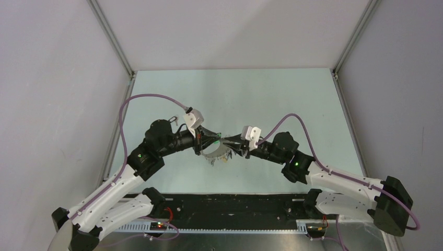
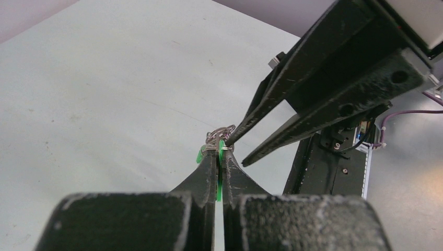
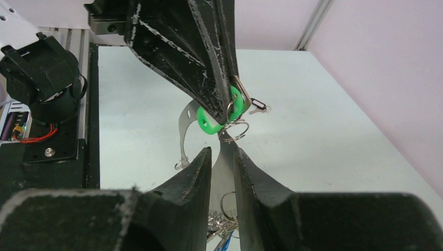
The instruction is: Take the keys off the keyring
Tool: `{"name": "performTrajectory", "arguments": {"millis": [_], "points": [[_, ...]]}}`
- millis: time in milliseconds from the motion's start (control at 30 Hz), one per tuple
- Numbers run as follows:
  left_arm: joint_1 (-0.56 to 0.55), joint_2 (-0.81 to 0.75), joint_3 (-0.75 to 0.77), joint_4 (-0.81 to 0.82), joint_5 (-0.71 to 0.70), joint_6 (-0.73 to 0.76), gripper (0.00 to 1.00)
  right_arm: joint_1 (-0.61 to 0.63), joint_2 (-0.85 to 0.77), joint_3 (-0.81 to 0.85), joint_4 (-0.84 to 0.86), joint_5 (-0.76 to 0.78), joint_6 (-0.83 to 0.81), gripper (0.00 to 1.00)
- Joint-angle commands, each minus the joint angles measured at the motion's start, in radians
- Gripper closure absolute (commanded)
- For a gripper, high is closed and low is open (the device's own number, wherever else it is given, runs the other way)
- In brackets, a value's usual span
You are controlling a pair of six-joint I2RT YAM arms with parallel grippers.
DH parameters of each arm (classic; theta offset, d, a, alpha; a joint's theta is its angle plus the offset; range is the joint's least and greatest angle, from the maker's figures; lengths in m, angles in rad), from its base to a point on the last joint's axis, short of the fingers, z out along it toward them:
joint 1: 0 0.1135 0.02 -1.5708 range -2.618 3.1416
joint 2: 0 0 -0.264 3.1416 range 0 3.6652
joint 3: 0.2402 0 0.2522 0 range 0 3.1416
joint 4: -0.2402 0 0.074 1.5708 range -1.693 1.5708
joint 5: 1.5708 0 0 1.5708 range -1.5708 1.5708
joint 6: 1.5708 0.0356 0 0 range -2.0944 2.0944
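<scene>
item: keyring (image 3: 182,130), hanging between the arms above the table (image 1: 261,94), keys (image 3: 222,227) dangling below it. left gripper (image 2: 219,151): pressed together on green key (image 3: 206,124). right gripper (image 3: 222,152): jaws parted astride the ring, pinching nothing. we judge one key already loose on the table.

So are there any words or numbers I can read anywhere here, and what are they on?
None: no word, number or sign can be read in any view.
The green key head is plain, with no writing.
The keyring is bare metal.
The circuit board by the left arm's base is too small to read.
</scene>
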State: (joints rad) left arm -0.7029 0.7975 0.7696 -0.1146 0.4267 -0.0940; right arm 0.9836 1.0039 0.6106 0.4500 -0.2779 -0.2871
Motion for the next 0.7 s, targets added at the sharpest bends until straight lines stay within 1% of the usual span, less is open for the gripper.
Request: {"name": "performTrajectory", "arguments": {"millis": [0,267,467,533,567,600,633,667], "points": [[0.000,-0.022,0.022,0.078,0.023,0.011,1.00,-0.017,0.030,0.050,0.080,-0.037,0.062,0.74],[0.000,-0.024,0.020,0.078,0.024,0.011,1.00,-0.027,0.082,0.079,0.129,-0.070,0.077,0.75],[-0.001,-0.026,0.019,0.078,0.022,0.013,1.00,-0.027,0.096,0.088,0.157,-0.089,0.088,0.79],[0.001,-0.026,0.020,0.079,0.022,0.013,1.00,-0.026,0.100,0.089,0.158,-0.091,0.088,0.84],[0.000,-0.025,0.020,0.078,0.023,0.013,1.00,-0.026,0.103,0.089,0.158,-0.091,0.088,0.91],[-0.001,-0.025,0.020,0.079,0.023,0.013,1.00,-0.026,0.103,0.088,0.158,-0.094,0.088,0.94],[0.000,-0.025,0.020,0.078,0.022,0.013,1.00,-0.026,0.102,0.087,0.154,-0.095,0.086,1.00],[0.000,-0.025,0.020,0.078,0.022,0.013,1.00,-0.025,0.100,0.087,0.151,-0.096,0.079,1.00]]}}
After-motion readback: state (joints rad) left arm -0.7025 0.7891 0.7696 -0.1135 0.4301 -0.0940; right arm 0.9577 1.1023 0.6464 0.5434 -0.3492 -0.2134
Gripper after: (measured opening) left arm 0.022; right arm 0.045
